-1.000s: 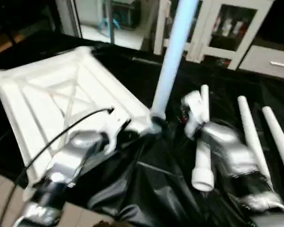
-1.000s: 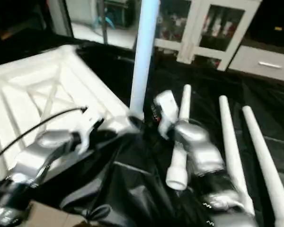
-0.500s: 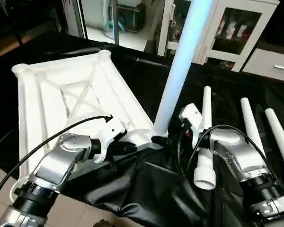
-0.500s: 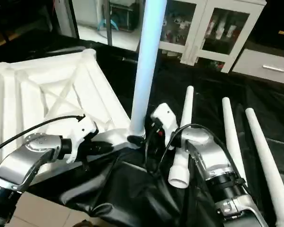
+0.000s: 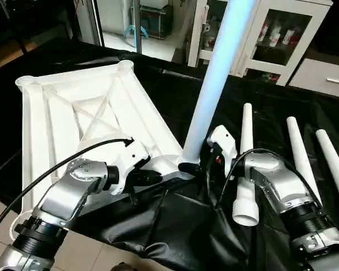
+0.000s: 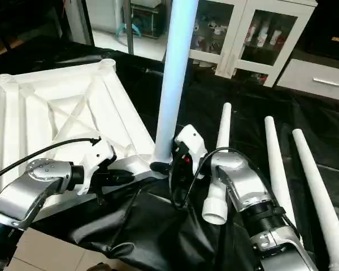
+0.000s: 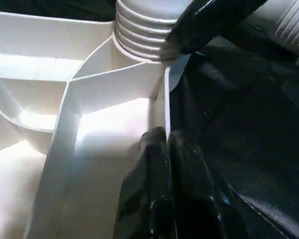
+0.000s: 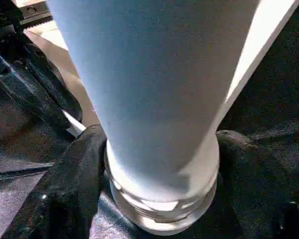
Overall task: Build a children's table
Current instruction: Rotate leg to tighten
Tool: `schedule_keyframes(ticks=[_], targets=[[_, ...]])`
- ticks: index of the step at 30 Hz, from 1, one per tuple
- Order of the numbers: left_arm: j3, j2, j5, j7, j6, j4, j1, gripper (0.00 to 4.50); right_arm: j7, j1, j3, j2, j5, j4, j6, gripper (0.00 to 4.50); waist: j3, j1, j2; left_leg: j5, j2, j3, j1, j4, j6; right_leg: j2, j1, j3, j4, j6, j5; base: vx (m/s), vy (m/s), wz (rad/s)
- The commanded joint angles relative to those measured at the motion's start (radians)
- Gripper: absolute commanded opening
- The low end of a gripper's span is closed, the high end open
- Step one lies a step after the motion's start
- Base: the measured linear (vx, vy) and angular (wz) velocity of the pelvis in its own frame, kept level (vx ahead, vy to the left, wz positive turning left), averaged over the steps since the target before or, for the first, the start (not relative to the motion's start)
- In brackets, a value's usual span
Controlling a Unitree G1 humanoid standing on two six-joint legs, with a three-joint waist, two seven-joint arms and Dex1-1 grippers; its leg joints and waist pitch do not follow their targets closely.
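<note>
White leg (image 6: 172,84) is standing upright in its corner socket; right gripper (image 8: 157,164) is straddling its base, left gripper (image 7: 164,149) pinching the tabletop's (image 5: 62,113) rim.

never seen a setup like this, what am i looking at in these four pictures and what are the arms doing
This is a humanoid robot putting together a children's table. Two pictures come from cameras in its head, looking down over its silver forearms; the other two come from a camera on each wrist, looking along that arm's black fingers.

On the black-covered work table lies the white table top, upside down, so its ribs and X-brace show. One leg stands upright in the near corner socket. Three more legs lie flat to the right.

The left end effector is shut, pinching the top's edge rib beside that socket. The right end effector has a finger on each side of the standing leg's base; whether it already grips is unclear.
</note>
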Motion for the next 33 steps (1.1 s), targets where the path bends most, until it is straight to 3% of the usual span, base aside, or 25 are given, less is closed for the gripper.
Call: schedule_keyframes(ticks=[1,4,14,17,20,21,23,25,33], targets=[[-0.023,0.001,-0.034,-0.045,0.007,-0.038,-0.002,0.00,0.009,-0.010,-0.002,-0.010,-0.015,0.004,-0.011,3.15,-0.064,0.000,0.007,0.022,0.021,-0.001,0.014,-0.055,0.061,-0.046,0.051,0.031,-0.041,-0.284,0.275,0.000,0.000,0.00],[-0.021,0.000,-0.038,-0.048,0.007,-0.034,-0.003,0.00,0.012,-0.008,0.000,-0.009,-0.017,0.008,-0.016,2.83,-0.064,0.000,0.007,0.022,0.022,-0.001,0.015,-0.055,0.062,-0.045,0.051,0.031,-0.041,-0.286,0.273,0.000,0.000,0.00],[-0.012,-0.028,-0.050,-0.020,0.030,-0.022,-0.009,0.00,-0.061,0.014,-0.018,0.049,-0.025,0.038,-0.026,2.74,-0.062,-0.003,0.005,0.002,0.022,0.000,0.014,-0.056,0.058,-0.047,0.049,0.032,-0.042,-0.288,0.240,0.000,0.000,0.00],[-0.003,-0.064,-0.046,0.018,0.035,0.013,-0.026,0.00,-0.162,0.019,-0.041,0.101,-0.036,0.075,-0.036,2.73,-0.056,-0.007,0.005,-0.058,0.024,0.000,0.014,-0.062,0.030,-0.051,0.046,0.034,-0.049,-0.279,0.148,0.000,0.000,0.00],[0.005,-0.135,-0.006,0.119,0.027,0.111,-0.077,0.00,-0.379,0.004,-0.075,0.198,-0.075,0.173,-0.086,2.72,-0.053,-0.010,0.004,-0.122,0.024,-0.001,0.017,-0.069,-0.015,-0.053,0.045,0.036,-0.060,-0.254,0.035,0.000,0.000,0.00],[0.004,-0.154,0.010,0.151,0.029,0.140,-0.094,0.00,-0.439,-0.004,-0.084,0.225,-0.088,0.203,-0.101,2.72,-0.049,-0.013,0.006,-0.155,0.023,0.000,0.020,-0.072,-0.030,-0.054,0.038,0.038,-0.066,-0.243,-0.017,0.000,0.000,0.00],[-0.002,-0.186,0.039,0.201,0.025,0.186,-0.125,0.00,-0.514,-0.026,-0.092,0.269,-0.100,0.256,-0.119,2.72,-0.045,-0.018,0.007,-0.226,0.023,-0.005,0.018,-0.081,-0.051,-0.056,0.036,0.038,-0.075,-0.209,-0.137,0.000,0.000,0.00],[-0.007,-0.214,0.065,0.249,0.023,0.229,-0.156,0.00,-0.590,-0.053,-0.100,0.309,-0.110,0.307,-0.136,2.72,-0.044,-0.018,0.009,-0.271,0.024,-0.007,0.027,-0.083,-0.066,-0.056,0.030,0.039,-0.084,-0.190,-0.202,0.000,0.000,0.00],[0.000,-0.299,0.139,0.417,0.003,0.393,-0.249,0.00,-0.807,-0.177,-0.143,0.435,-0.139,0.487,-0.187,2.72,-0.049,-0.019,0.012,-0.249,0.021,-0.007,0.020,-0.083,-0.073,-0.053,0.025,0.039,-0.078,-0.175,-0.126,0.000,0.000,0.00]])
